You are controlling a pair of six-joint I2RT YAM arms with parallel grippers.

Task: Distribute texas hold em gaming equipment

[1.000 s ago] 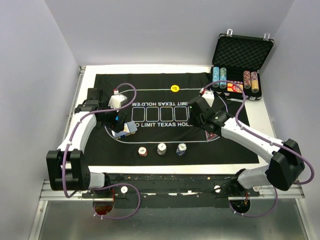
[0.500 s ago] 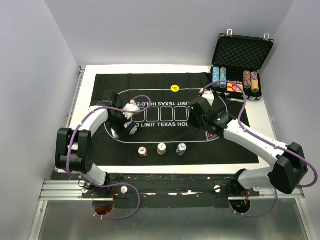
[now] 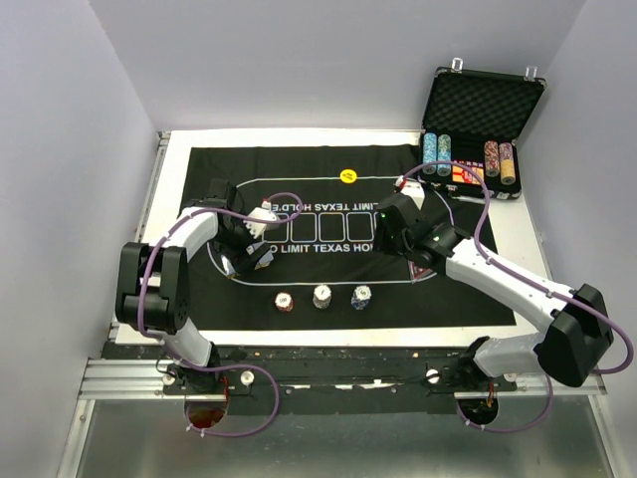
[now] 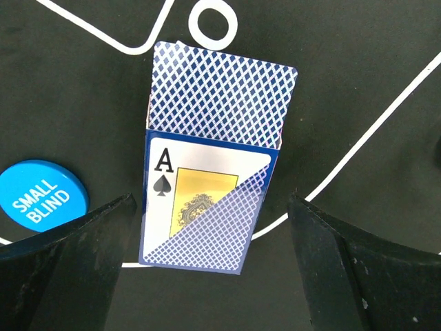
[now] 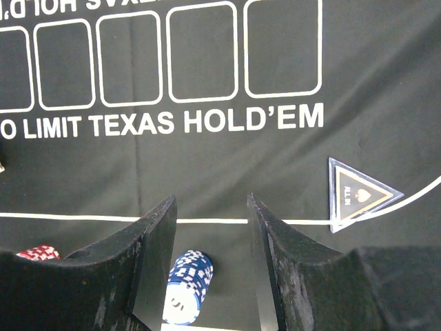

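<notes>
In the left wrist view a deck box (image 4: 207,221) printed with an ace of spades lies on the black mat, with blue-backed cards (image 4: 222,96) sticking out of its far end. My left gripper (image 4: 210,207) hovers over the box, open, with a finger on each side. A blue small-blind button (image 4: 43,196) lies to its left. My right gripper (image 5: 210,203) is open and holds nothing; a blue chip stack (image 5: 187,286) stands on the mat below its left finger. Three chip stacks (image 3: 321,296) stand in a row near the mat's front. A yellow button (image 3: 347,176) lies at the far edge.
An open black case (image 3: 485,100) at the back right holds rows of chips (image 3: 436,152) and a card pack. A triangular marker (image 5: 358,193) lies on the mat (image 3: 468,289) right of my right gripper. Walls close in on the left, back and right.
My left arm has lowered its gripper over the deck box. The right arm has hardly moved.
</notes>
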